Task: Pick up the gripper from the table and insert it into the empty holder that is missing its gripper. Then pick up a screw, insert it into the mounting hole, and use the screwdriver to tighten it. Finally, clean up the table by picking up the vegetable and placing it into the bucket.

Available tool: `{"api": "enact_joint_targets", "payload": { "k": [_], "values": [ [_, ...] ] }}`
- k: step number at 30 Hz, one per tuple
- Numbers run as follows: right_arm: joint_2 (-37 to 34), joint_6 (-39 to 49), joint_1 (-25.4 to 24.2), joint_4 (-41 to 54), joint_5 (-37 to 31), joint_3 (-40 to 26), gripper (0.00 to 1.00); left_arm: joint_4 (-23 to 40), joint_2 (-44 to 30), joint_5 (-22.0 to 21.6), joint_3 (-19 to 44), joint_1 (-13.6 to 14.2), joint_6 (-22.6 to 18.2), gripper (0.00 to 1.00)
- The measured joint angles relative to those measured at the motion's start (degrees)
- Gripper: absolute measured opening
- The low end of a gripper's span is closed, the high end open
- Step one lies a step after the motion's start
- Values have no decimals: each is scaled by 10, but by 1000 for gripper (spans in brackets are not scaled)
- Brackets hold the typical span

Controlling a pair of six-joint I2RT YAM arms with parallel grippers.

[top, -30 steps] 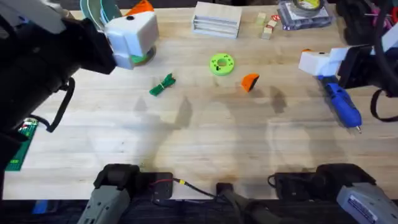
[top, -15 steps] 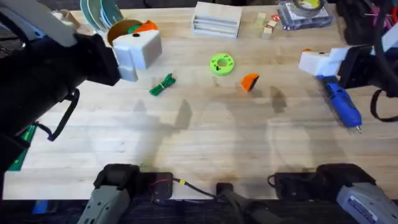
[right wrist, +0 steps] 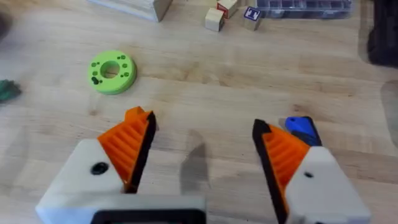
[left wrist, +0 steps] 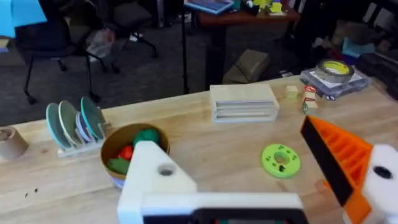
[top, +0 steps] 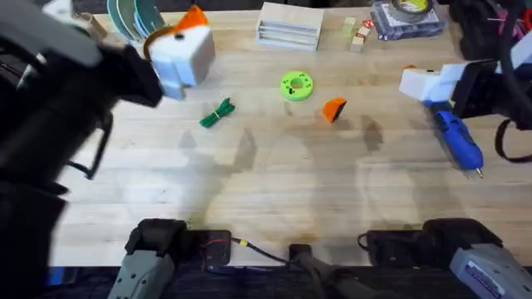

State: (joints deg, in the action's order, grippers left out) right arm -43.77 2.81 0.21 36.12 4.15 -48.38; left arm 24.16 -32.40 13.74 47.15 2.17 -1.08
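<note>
Overhead: the left gripper (top: pixel 184 51) hangs at the upper left of the frame, over the bucket (top: pixel 158 37); whether its jaws are spread cannot be told here. The orange wedge (top: pixel 334 109) lies on the bench (top: pixel 274 183) right of centre, just below and right of the green disc (top: pixel 297 85). The leafy sprig (top: pixel 218 114) lies left of centre. The blue screwdriver (top: pixel 457 141) lies at the right, beside the right gripper (top: pixel 428 81).

Left wrist: the bare white holder (left wrist: pixel 152 177) sits lower left, an orange-padded finger (left wrist: pixel 339 158) lower right, jaws spread, nothing between them.

Right wrist: both orange pads (right wrist: pixel 130 146) stand apart over bare wood, jaws spread.
</note>
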Motion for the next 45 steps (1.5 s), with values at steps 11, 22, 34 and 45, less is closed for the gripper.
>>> {"api": "enact_joint_targets", "payload": {
  "k": [11, 22, 34, 45],
  "values": [
    [0, 0, 0, 4, 0, 0, 991, -245, 228, 0, -298, 9, 6, 993],
    [0, 0, 0, 4, 0, 0, 992, -383, 321, 0, -459, 9, 21, 992],
    [0, 0, 0, 4, 0, 0, 991, -314, 321, 0, -467, 18, 22, 993],
    [0, 0, 0, 4, 0, 0, 991, -205, 321, -1, -468, 18, 22, 993]
  ]
}}
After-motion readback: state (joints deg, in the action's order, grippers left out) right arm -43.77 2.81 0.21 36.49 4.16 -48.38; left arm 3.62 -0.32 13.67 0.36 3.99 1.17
